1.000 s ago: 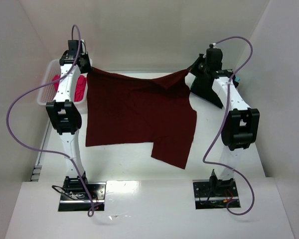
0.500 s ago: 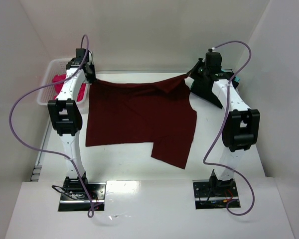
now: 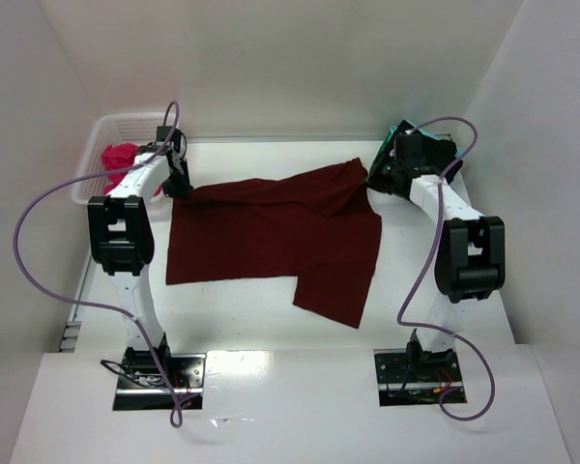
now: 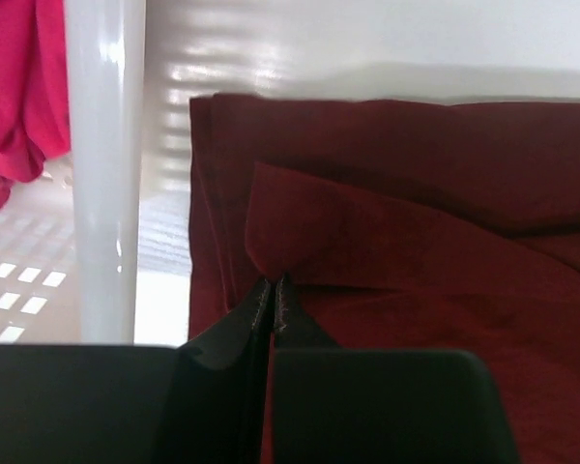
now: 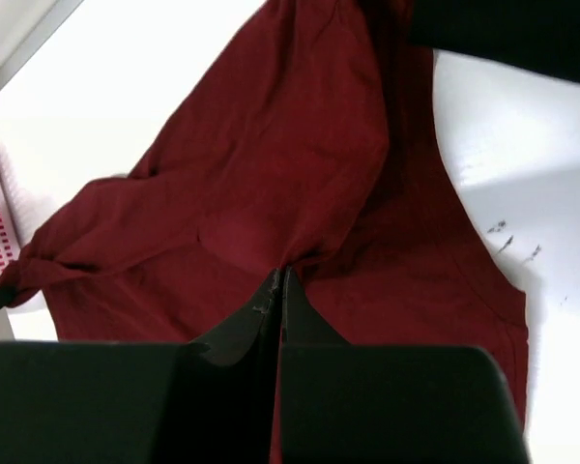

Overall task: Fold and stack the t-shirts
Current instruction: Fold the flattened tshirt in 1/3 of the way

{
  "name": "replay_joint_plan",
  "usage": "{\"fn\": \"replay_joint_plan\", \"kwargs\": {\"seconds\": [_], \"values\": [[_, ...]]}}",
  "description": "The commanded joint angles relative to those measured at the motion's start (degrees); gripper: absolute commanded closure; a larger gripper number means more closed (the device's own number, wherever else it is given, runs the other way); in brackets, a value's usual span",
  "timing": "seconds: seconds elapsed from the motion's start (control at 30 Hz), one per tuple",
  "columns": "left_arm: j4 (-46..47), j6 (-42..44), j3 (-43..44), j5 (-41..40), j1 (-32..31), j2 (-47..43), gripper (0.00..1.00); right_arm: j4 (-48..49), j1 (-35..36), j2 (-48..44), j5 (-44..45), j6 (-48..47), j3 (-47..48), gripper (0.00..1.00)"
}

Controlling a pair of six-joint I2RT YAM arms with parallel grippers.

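Pink shirt (image 3: 119, 155) — partly behind left arm (image 3: 126, 232); teal cloth (image 3: 398, 130) mostly hidden under black cloth; maroon shirt (image 3: 271, 227) cut off in wrist views.

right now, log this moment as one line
phase: fold | left hand: shut on maroon t-shirt far-left corner | right hand: shut on far-right corner | near part flat on table | pink t-shirt: in basket

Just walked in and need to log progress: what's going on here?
Both arms are handling the dark maroon cloth t-shirt. The left gripper and the right gripper are each shut on its far edge, one at each end, while its near part lies flat on the white table. A bright pink cloth shirt sits bunched in the white plastic lattice basket, far left.
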Motion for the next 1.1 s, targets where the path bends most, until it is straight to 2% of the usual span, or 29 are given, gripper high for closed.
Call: {"fn": "replay_joint_plan", "kwargs": {"seconds": [0.0,0.3,0.37,0.43,0.47,0.5,0.67,0.77,0.87,0.97,1.07], "values": [[1.6,-1.9,-0.8,-3.2,0.3,-3.4,1.0,2.5,-0.4,-4.9,-0.8,0.9,-1.9,1.0],[0.5,-2.4,-0.8,-5.3,0.3,-3.8,1.0,2.5,-0.4,-5.5,-0.4,2.1,-6.2,1.0],[0.0,-3.0,-0.8,-4.8,0.3,-4.3,0.9,1.9,-0.4,-5.5,0.2,1.7,-6.2,0.99],[0.0,-3.7,-0.8,-4.2,0.3,-5.6,0.7,1.8,-0.4,-5.5,0.3,1.6,-6.2,0.69],[0.4,-3.7,-0.8,-2.9,0.3,-6.2,0.53,1.8,-0.4,-5.5,0.8,1.2,-6.2,0.58],[0.6,-3.7,-0.8,-2.0,0.3,-6.7,0.42,1.8,-0.4,-5.5,1.4,1.0,-6.2,0.51],[2.2,-3.1,0.1,4.5,0.3,-8.5,0.3,2.4,-0.4,-4.5,2.1,0.5,-3.8,0.17],[2.8,-3.1,0.8,7.3,0.3,-8.5,0.23,2.1,-0.4,-2.9,0.4,0.0,-1.9,0.07],[3.0,-2.8,1.4,9.5,-0.7,-7.5,0.22,1.8,-0.4,-1.9,-1.2,0.0,-1.6,0.02],[3.3,-1.8,2.4,9.8,-2.4,-5.8,0.22,1.8,-0.4,-1.9,-1.5,0.0,-2.3,0.02],[4.6,-1.2,3.7,7.1,-4.3,-3.0,0.22,3.0,-0.4,-1.6,-3.8,-0.5,-2.3,0.06]]}}
